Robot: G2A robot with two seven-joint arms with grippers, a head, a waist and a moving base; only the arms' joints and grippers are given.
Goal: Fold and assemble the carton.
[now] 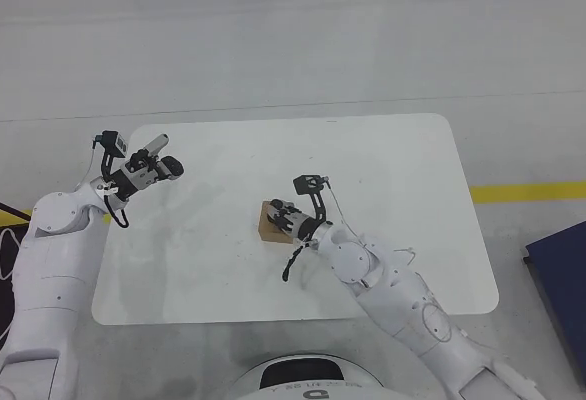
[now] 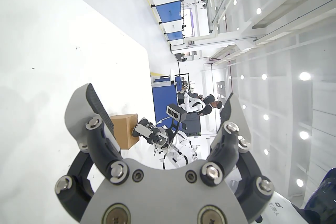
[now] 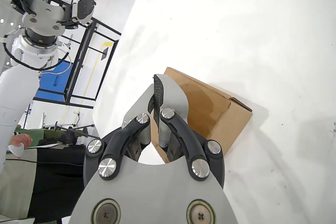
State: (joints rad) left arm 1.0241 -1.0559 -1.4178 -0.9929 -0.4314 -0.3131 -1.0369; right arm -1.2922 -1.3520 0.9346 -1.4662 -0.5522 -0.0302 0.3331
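The carton (image 1: 271, 222) stands as a small box near the middle of the bench (image 1: 373, 160), with the right arm (image 1: 373, 265) pressing its pinched-together jaws against one wall. We judge it light, thin card that dents easily and is best gripped across opposite walls. The left arm (image 1: 68, 215) hangs well apart, jaws wide.

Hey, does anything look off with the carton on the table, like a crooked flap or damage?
Slightly. On the carton, the flap edge by one top corner sits a little raised, not flush, leaving a thin dark gap. It otherwise looks square, with no tears seen. The right gripper, shut, rests against it.
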